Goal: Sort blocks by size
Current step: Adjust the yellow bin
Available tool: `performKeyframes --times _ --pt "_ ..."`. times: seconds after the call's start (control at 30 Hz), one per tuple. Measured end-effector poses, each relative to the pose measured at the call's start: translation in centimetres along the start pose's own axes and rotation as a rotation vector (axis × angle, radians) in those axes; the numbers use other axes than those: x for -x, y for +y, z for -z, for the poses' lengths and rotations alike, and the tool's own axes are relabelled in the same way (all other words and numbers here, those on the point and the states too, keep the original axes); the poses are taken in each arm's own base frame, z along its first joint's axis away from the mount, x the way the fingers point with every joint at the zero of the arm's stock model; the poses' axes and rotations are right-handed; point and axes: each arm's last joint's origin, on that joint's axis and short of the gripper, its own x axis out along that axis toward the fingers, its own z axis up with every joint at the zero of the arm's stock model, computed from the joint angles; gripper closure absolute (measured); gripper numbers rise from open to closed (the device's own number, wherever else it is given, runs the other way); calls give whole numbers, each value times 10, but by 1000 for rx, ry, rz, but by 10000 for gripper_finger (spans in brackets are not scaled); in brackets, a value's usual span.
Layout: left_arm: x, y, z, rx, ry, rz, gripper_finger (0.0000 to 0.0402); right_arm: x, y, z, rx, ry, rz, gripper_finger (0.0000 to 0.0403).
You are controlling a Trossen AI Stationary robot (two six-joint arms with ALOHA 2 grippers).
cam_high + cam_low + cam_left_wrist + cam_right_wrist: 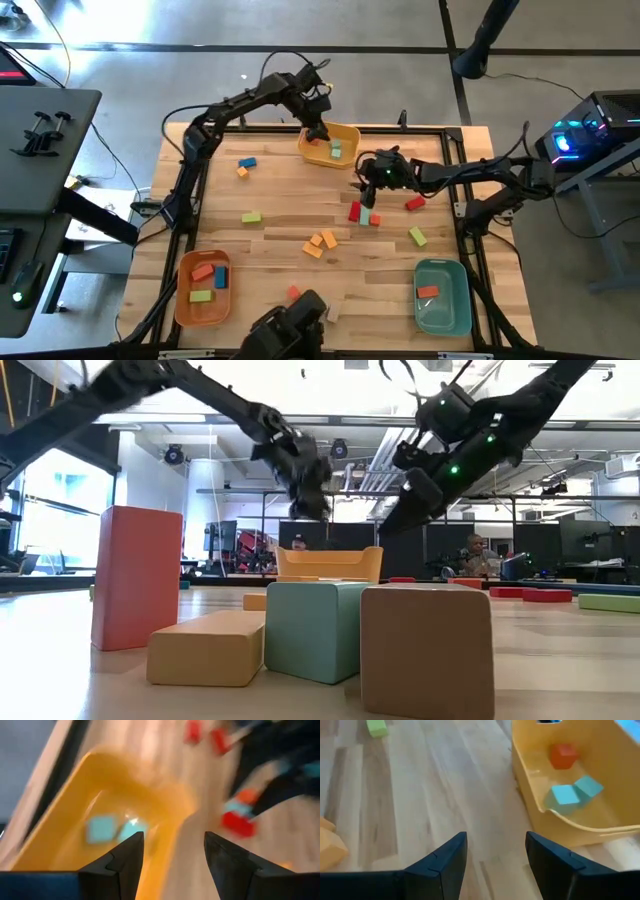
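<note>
Blocks [320, 243], small red, orange, green and teal pieces, lie scattered; left hand [318, 132] and right hand [366, 196] gape empty.

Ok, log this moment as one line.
left gripper: open, empty, over yellow bin | right gripper: open, empty, over table | yellow bin: teal blocks, orange block

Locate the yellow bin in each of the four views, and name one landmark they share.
High view: yellow bin at the table's far edge, top centre, under the left gripper.
Low view: centre, in the background behind the near blocks.
Left wrist view: fills the left half.
Right wrist view: upper right.
Shared landmark: the two light teal blocks inside the bin, hidden only in the low view.
</note>
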Motion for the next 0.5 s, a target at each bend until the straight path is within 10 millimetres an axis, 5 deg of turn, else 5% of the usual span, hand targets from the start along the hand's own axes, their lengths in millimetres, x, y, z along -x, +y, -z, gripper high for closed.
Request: performKeyframes --times 0.27,0.5 --pt "19 -40 24 -142 -226 -60 224 -34 -8 13 -74 9 -37 219" --pt "23 -52 75 -175 -356 -130 225 -58 -20 14 -99 41 46 284"
